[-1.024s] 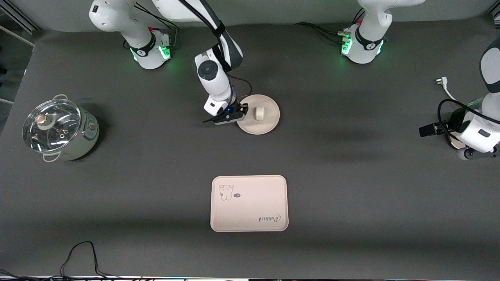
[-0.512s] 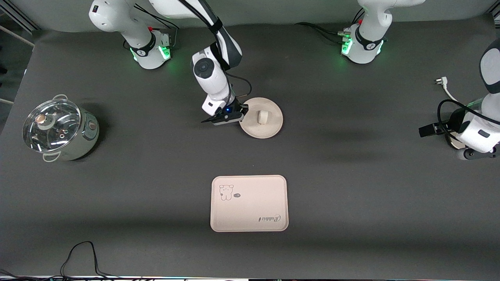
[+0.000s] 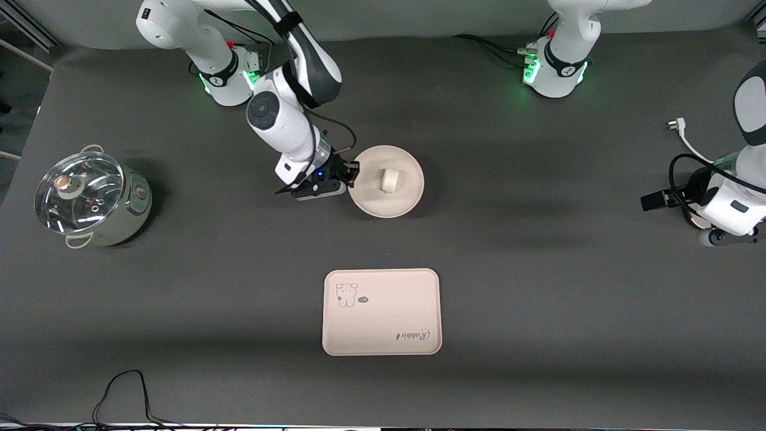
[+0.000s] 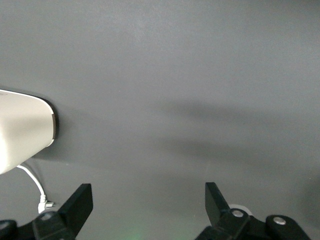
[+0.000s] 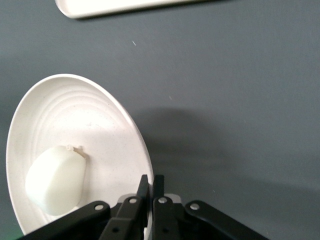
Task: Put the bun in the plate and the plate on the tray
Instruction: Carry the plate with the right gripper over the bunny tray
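The right gripper is clamped on the rim of the plate, its 2 fingers pinched together on the edge at the side toward the right arm's end of the desk. The right wrist view shows the grip closely — the dark fingers meet on the plate's thin edge, with the plate tilted and its shadow cast on the desk apart from it, so it appears lifted off the surface.

The bun lies on the plate, about at its middle, resting on its side. In the right wrist view the bun sits in the plate's ringed inner surface, well away from the gripped edge.

The tray lies flat on the desk, well apart from the plate and nearer to the front camera, with its bear drawing and "Rabbit" lettering face up. A strip of the tray also shows in the right wrist view.

The left gripper waits at the left arm's end of the desk — its 2 fingers stand wide apart over bare desk, holding nothing.

A lidded pot stands at the right arm's end of the desk.
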Controlling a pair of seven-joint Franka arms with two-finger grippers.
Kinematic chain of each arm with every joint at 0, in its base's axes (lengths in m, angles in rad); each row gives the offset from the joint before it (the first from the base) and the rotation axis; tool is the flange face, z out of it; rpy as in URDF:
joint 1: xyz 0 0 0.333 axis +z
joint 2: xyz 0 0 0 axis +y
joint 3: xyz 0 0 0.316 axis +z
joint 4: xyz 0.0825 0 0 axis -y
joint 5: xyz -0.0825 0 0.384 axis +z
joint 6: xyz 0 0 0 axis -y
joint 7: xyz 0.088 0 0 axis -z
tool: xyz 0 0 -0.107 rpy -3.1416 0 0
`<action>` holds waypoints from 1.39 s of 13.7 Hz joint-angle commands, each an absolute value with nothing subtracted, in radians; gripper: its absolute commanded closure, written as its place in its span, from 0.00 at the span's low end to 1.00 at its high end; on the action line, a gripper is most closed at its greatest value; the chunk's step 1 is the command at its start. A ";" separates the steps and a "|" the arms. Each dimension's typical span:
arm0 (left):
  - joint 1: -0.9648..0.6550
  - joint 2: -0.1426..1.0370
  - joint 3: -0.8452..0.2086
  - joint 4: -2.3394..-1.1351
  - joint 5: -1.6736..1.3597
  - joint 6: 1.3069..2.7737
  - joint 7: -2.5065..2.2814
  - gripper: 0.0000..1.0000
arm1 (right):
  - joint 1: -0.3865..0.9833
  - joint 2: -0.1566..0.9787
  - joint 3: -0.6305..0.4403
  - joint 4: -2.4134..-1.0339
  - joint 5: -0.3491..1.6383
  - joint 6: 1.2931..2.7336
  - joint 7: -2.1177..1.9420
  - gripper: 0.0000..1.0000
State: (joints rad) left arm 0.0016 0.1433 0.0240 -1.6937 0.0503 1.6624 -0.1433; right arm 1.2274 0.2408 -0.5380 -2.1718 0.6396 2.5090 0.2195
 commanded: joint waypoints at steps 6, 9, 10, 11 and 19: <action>-0.014 0.144 0.037 -1.692 0.040 1.660 -0.127 0.00 | 1.021 0.537 -0.549 -1.607 0.647 2.274 0.192 1.00; -0.014 0.146 0.037 -1.692 0.040 1.660 -0.127 0.00 | 0.879 0.673 -0.542 -1.398 0.657 2.208 0.152 1.00; -0.014 0.146 0.037 -1.692 0.040 1.658 -0.127 0.00 | 0.843 0.728 -0.538 -1.338 0.660 2.206 0.147 1.00; -0.014 0.147 0.037 -1.692 0.040 1.658 -0.127 0.00 | 0.807 0.773 -0.519 -1.288 0.663 2.207 0.146 1.00; -0.014 0.155 0.035 -1.687 0.041 1.660 -0.127 0.00 | 0.552 0.974 -0.218 -1.167 0.663 2.382 0.098 1.00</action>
